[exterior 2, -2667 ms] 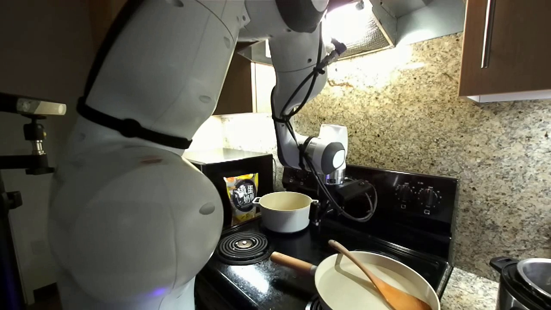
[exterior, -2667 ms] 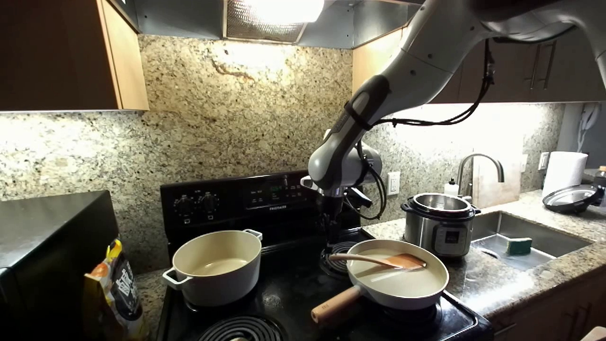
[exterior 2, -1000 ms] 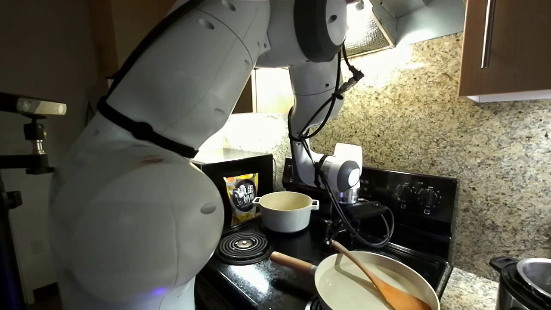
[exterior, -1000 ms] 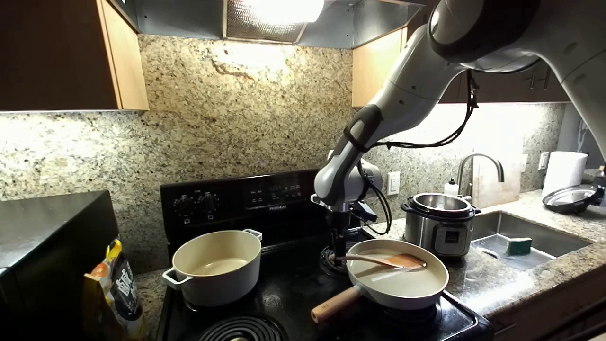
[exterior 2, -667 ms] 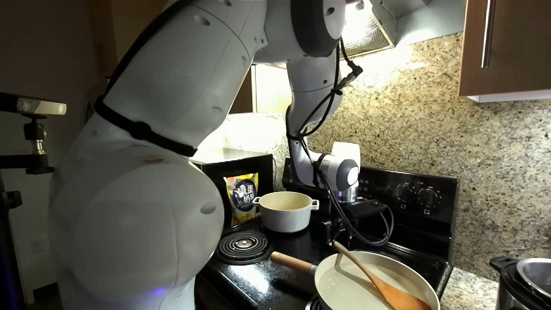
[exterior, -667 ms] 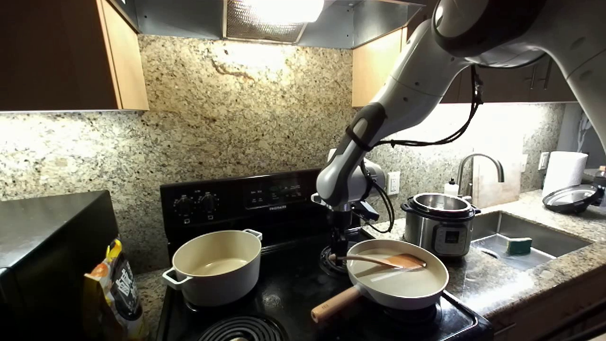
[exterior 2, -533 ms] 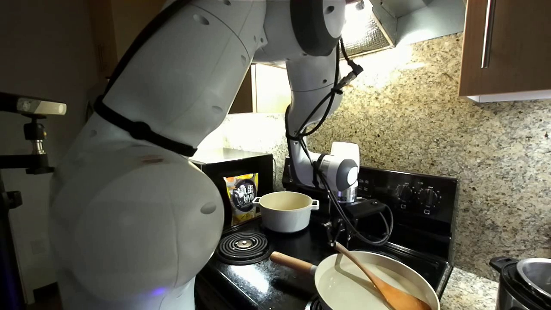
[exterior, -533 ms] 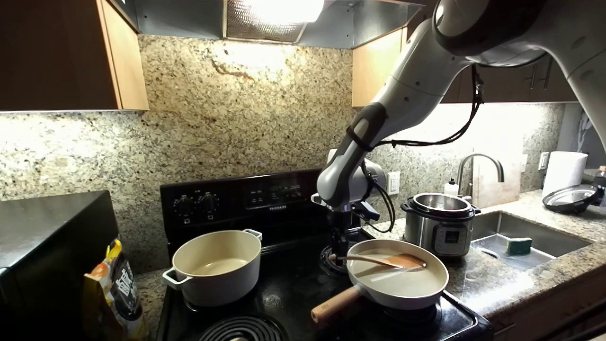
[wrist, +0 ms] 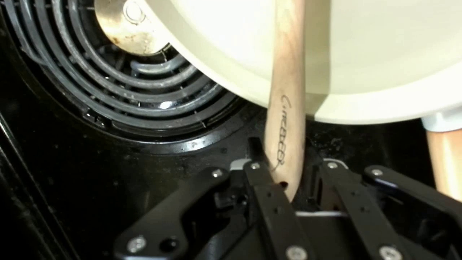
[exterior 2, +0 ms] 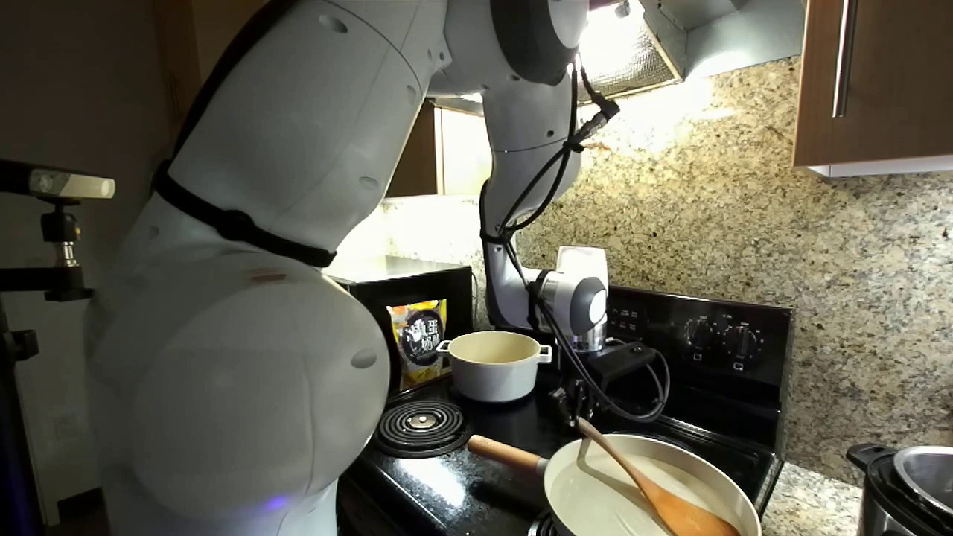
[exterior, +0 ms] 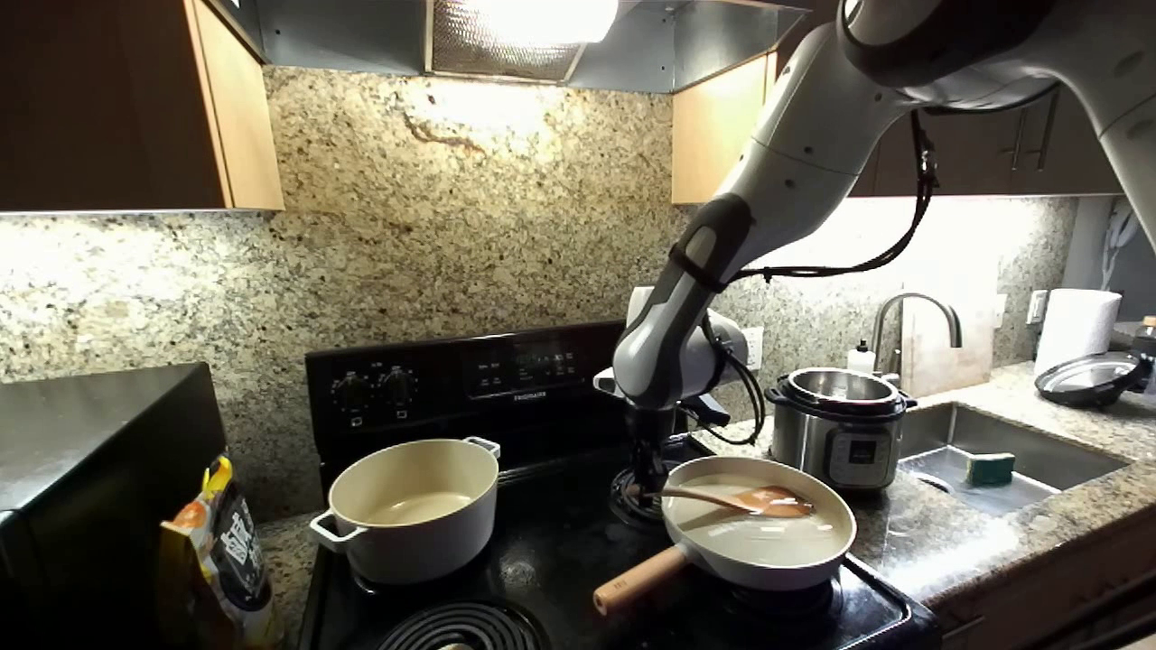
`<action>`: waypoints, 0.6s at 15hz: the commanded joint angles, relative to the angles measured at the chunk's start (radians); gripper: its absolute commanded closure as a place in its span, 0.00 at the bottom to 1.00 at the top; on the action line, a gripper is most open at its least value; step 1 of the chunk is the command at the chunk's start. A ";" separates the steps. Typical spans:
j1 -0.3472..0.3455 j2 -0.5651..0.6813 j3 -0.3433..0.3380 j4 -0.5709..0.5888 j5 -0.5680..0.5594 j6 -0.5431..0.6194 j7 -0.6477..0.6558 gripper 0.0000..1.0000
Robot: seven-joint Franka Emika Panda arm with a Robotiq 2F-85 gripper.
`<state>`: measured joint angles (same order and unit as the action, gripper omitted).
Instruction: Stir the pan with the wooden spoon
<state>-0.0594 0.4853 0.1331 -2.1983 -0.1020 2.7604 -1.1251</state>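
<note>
The wooden spoon lies across the rim of the cream-white pan, its handle end sticking out past the rim. My gripper is shut on that handle end, one finger on each side of it. The spoon's flat head rests inside the pan, as both exterior views show. In an exterior view my gripper hangs just beside the pan, low over the stove. The fingertips' far sides are hidden in the dark against the black stovetop.
The pan's thick wooden handle points out over the stovetop. A deeper two-handled cream pot stands on the far burner. A steel cylindrical pot stands beyond the pan near the sink. Behind my gripper rises the stove's black back panel.
My gripper has come down to the spoon's handle end and shut on it. In the last half second the arm has shifted slightly, and the spoon's head has moved a little within the pan.
</note>
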 commanded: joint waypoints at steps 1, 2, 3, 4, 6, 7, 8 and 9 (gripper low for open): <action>0.033 -0.084 -0.019 -0.102 -0.060 0.075 0.064 0.88; 0.052 -0.106 -0.032 -0.125 -0.082 0.093 0.091 0.88; 0.063 -0.119 -0.041 -0.139 -0.101 0.103 0.115 0.88; 0.076 -0.138 -0.053 -0.152 -0.124 0.110 0.140 0.88; 0.070 -0.163 -0.045 -0.173 -0.144 0.139 0.149 0.88; 0.067 -0.172 -0.040 -0.177 -0.151 0.154 0.150 0.88; 0.060 -0.176 -0.029 -0.177 -0.156 0.169 0.128 0.88; 0.055 -0.181 -0.020 -0.178 -0.159 0.180 0.115 0.88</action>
<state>0.0064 0.3594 0.0999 -2.3275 -0.2218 2.8901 -1.0088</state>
